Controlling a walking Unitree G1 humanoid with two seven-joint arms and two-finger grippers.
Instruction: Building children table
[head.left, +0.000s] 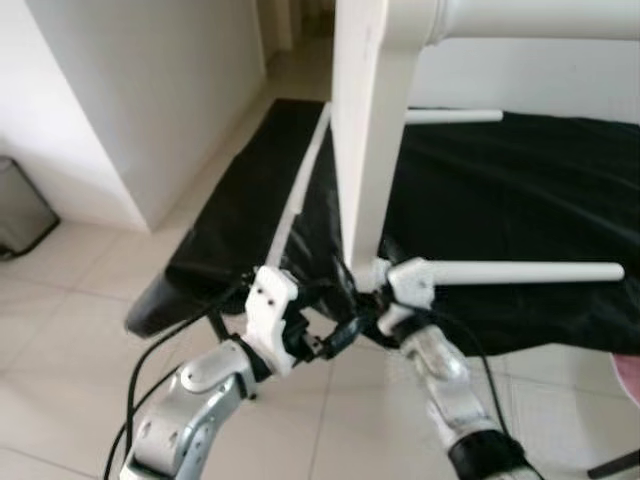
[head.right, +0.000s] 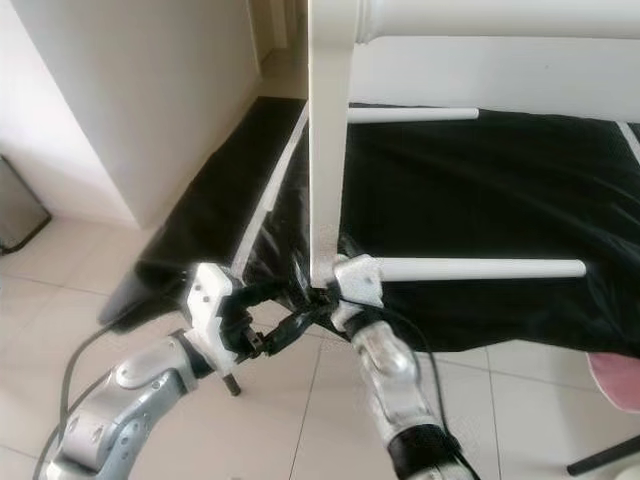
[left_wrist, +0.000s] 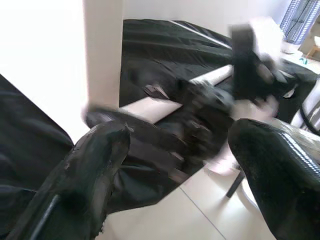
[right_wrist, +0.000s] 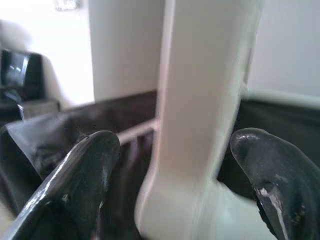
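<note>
At the near edge of the black-draped bench (head.left: 520, 200), we have the white table top (head.left: 365, 130) standing on its edge, its near lower corner right at the cloth's front rim where both our grippers meet. A white leg (head.left: 530, 271) juts sideways from the joint at that corner, and a second leg (head.left: 455, 116) sticks out higher up, both pointing toward our right over the cloth. Along the bench's left edge lies a thin white rail (head.left: 300, 190).

Our right gripper (right_wrist: 175, 150) stands with its jaws spread, one black finger on each side of the table top; from the wrist view the pads look close to the wood, but we cannot tell whether they press it. Our left gripper (left_wrist: 175, 150) is likewise spread wide, pointing at the table top's lower corner and at the right gripper's knuckles, grasping nothing.

We judge that the risk lies in that lower edge. The table top is tall, its upper edge carries another leg, and it seems to rest across the bench on its lower edge and lower legs. If neither claw clamps it, a small nudge from either arm could tip it toward us or slide it off the edge onto the tile floor (head.left: 60, 330). The cloth looks slippery and loose, which would help it skate. Our two grippers are also crowded together, so closing one may knock the other, or catch the cable (head.left: 150, 370) looping by the left wrist.
</note>
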